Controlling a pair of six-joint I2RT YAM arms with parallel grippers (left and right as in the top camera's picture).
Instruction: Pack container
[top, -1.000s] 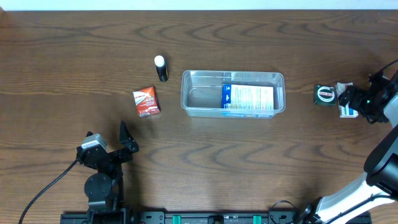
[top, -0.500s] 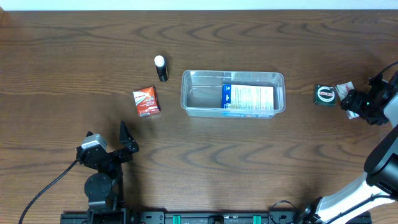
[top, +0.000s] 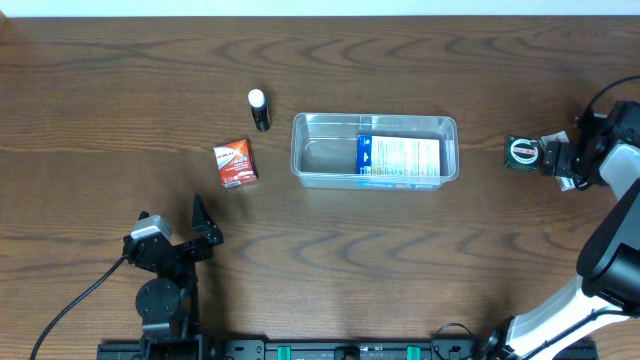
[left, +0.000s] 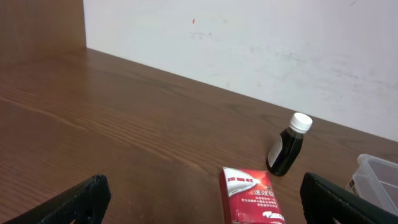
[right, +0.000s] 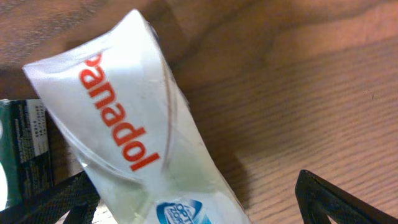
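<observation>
Well, the right gripper (right: 193, 186) has its two fingers spread wide. A white box (right: 130, 124) with red letters lies tilted between them, and the finger on the right of the wrist picture does not touch it. I cannot tell if the other finger does. Just beside it sits a small green box (top: 521, 151). The left gripper (left: 205, 186) is wide open too, with nothing in it. In front of it lie a red box (left: 252, 196) and a dark bottle (left: 287, 149) with a white cap. The clear container (top: 325, 160) rests in the middle of the brown wooden table (top: 400, 260), with a blue and white box (top: 398, 156) inside at its right end. A white wall (left: 249, 50) stands behind the table
</observation>
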